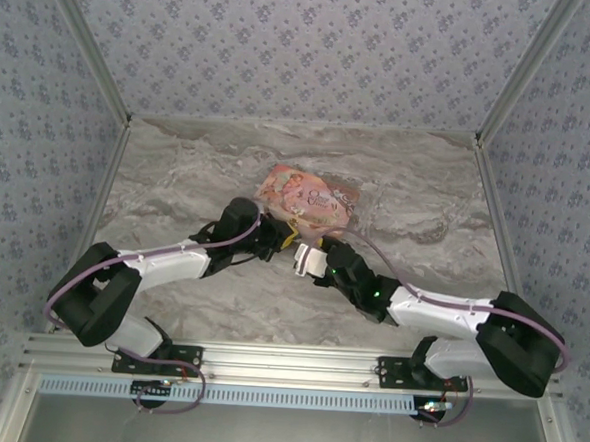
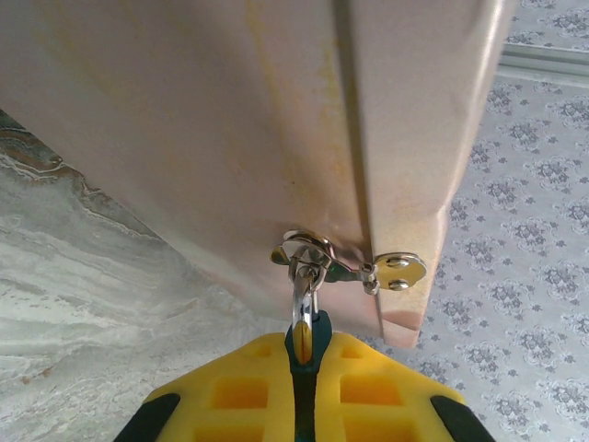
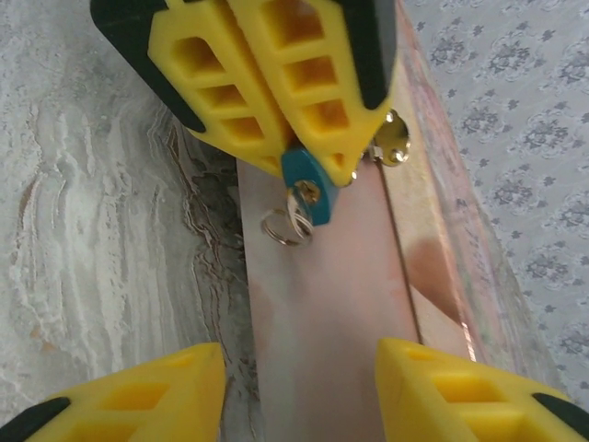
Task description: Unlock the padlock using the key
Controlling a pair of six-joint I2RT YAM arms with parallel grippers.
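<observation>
The tiny blue padlock (image 2: 309, 339) is pinched between the yellow fingers (image 2: 241, 391) of my left gripper (image 2: 307, 357), which is shut on its body. Its silver shackle (image 2: 303, 293) passes through the metal hasp (image 2: 398, 270) on the pink box (image 2: 230, 129). In the right wrist view the padlock (image 3: 306, 177) sticks out below the left gripper's fingers (image 3: 276, 74), and a small key ring (image 3: 283, 226) hangs at its keyhole end; the key blade is hidden. My right gripper (image 3: 299, 391) stands open just short of it, over the box's side, holding nothing.
The pink illustrated box (image 1: 308, 198) lies mid-table on the marbled surface (image 1: 177, 184), with both grippers (image 1: 277, 238) (image 1: 306, 259) meeting at its near edge. Patterned walls (image 1: 306, 41) close in the back and sides.
</observation>
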